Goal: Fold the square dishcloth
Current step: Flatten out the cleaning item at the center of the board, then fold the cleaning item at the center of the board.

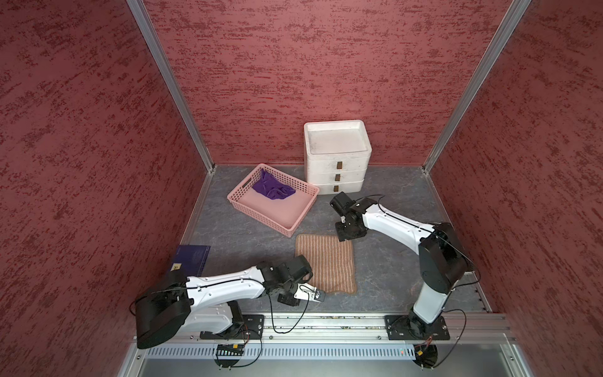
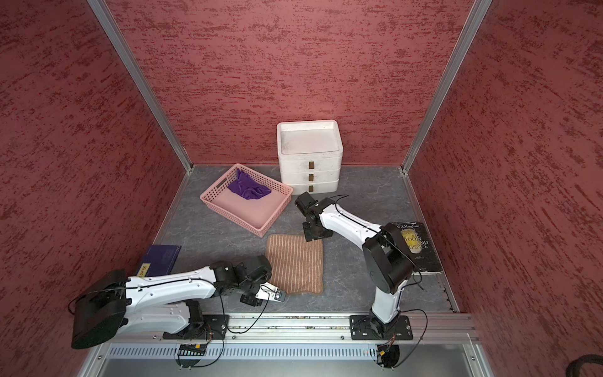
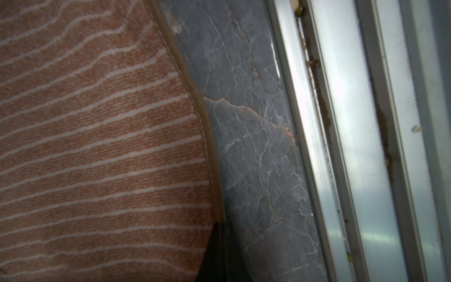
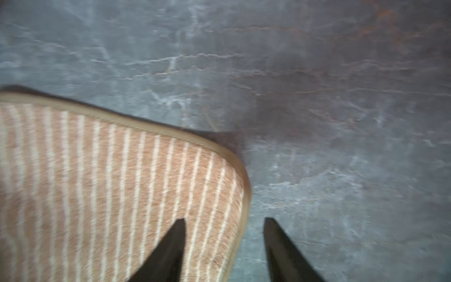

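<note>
The square dishcloth (image 1: 326, 262) (image 2: 295, 264), orange with thin white stripes and a tan hem, lies spread flat on the grey table. My left gripper (image 1: 310, 281) (image 2: 272, 281) is at its near left corner. In the left wrist view, that gripper (image 3: 223, 225) is shut with the dishcloth (image 3: 97, 146) hem running into its tips. My right gripper (image 1: 341, 240) (image 2: 308, 240) hangs over the far right corner. Seen from the right wrist, it (image 4: 224, 219) is open, one finger above the dishcloth (image 4: 109, 183) and the other above bare table.
A pink basket (image 1: 238, 202) holding a purple cloth (image 1: 272, 189) sits behind the dishcloth. A white drawer unit (image 1: 337, 156) stands at the back wall. There is a blue book (image 1: 192, 258) at the left and a dark book (image 2: 416, 248) at the right. The aluminium rail (image 1: 326, 321) runs along the front.
</note>
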Controlling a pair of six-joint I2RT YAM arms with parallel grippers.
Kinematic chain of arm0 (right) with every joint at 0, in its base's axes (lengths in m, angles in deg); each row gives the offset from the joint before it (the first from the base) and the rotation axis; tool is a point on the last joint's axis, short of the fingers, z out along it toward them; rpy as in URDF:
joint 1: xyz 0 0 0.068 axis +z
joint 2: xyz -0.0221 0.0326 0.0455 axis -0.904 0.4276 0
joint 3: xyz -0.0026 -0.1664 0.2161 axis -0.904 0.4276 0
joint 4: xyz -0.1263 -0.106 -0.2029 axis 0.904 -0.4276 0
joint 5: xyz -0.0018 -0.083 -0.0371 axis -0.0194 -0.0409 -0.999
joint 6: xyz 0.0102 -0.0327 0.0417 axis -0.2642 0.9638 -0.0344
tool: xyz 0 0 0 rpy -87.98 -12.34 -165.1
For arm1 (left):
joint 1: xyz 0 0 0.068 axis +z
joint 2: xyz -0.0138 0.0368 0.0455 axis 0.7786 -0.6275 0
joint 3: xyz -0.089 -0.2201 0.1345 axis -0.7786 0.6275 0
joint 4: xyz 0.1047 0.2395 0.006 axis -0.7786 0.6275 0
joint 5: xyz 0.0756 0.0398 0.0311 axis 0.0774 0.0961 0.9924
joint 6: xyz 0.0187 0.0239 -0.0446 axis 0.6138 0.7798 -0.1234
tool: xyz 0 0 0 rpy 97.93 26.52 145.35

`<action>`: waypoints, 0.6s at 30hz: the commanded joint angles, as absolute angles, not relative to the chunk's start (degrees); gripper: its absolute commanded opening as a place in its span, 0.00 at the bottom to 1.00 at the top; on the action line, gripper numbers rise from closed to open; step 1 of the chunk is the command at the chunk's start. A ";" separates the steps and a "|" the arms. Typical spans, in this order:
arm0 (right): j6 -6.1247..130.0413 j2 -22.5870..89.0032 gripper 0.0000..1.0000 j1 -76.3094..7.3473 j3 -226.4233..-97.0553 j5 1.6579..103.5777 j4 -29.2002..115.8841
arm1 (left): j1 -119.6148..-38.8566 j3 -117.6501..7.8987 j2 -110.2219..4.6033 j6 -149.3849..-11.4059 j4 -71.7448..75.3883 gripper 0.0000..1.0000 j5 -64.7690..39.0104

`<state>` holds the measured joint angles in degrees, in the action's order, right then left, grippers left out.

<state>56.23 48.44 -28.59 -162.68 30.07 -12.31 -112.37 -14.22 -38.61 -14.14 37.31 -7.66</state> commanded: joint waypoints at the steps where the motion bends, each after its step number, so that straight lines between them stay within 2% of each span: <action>1: 54.21 49.17 0.75 -29.53 -164.74 15.72 -17.31 | -112.22 -16.90 -37.30 -16.29 40.50 0.00 -10.20; 4: 52.03 42.99 0.77 -29.32 -162.60 16.52 -16.85 | -112.14 -17.43 -36.62 -16.99 39.97 0.00 -9.19; 7: 49.48 33.58 0.77 -25.68 -156.60 21.07 -15.04 | -111.85 -17.28 -35.98 -16.78 40.03 0.05 -8.59; 10: 44.94 25.71 0.77 -18.79 -149.42 26.69 -14.53 | -111.32 -16.94 -35.42 -16.70 40.15 0.05 -8.96; 14: 41.21 18.91 0.75 -8.53 -139.07 34.57 -10.25 | -110.08 -17.11 -34.46 -16.38 40.90 0.00 -9.54; 18: 40.75 12.38 0.72 0.26 -131.14 37.51 -4.54 | -106.90 -18.87 -33.55 -17.14 43.61 0.00 -13.99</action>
